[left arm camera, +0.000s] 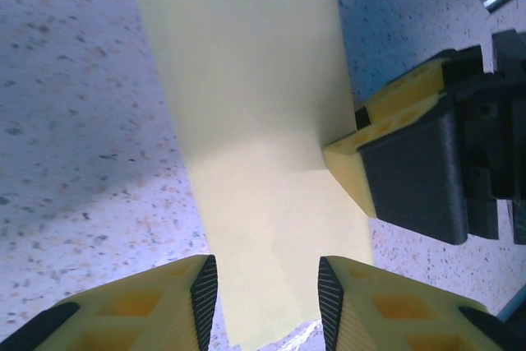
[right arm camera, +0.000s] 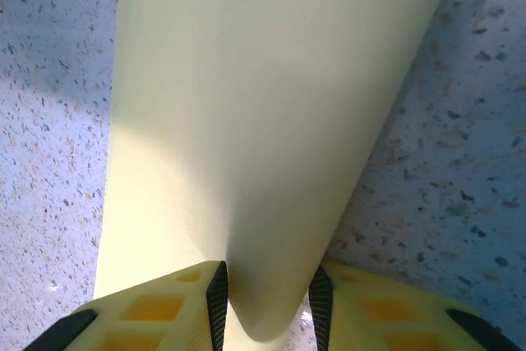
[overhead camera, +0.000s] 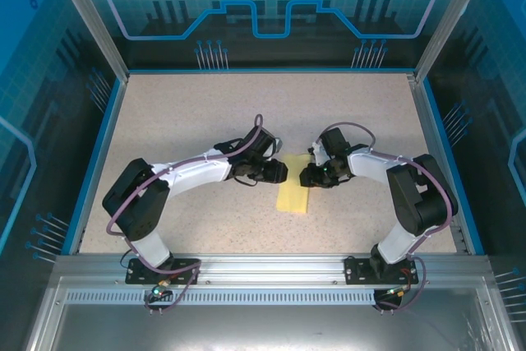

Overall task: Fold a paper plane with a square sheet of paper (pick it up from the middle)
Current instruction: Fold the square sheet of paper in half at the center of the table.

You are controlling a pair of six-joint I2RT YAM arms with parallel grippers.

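Two pincers: you have the left pincer (overhead camera: 282, 173) and the right pincer (overhead camera: 305, 176) facing each other low over the middle of the desk (overhead camera: 189, 113), tips near but apart.
Paper sheet: the paper sheet (overhead camera: 293, 193) reads as a pale-yellow folded strip, longer than wide. It lies between the two tips and runs toward the near edge of the desk.
Left pincer state: released. In your left wrist camera the jaws stand apart, with a black pad on either side of the strip's end and speckled desk showing just past that end.
Left wrist, other detail: one of the right pincer's fingers (left arm camera: 411, 170), yellow with a black shell, sits at the strip's right edge about halfway along.
Right pincer state: jaws part-way apart. In your right wrist camera a rounded curl of the sheet rises into the gap and fills it from pad to pad. You cannot tell whether the pads squeeze it or merely flank it.
Sheet attitude: the left portion lies flat on the desk; the right portion curves up toward the right pincer.
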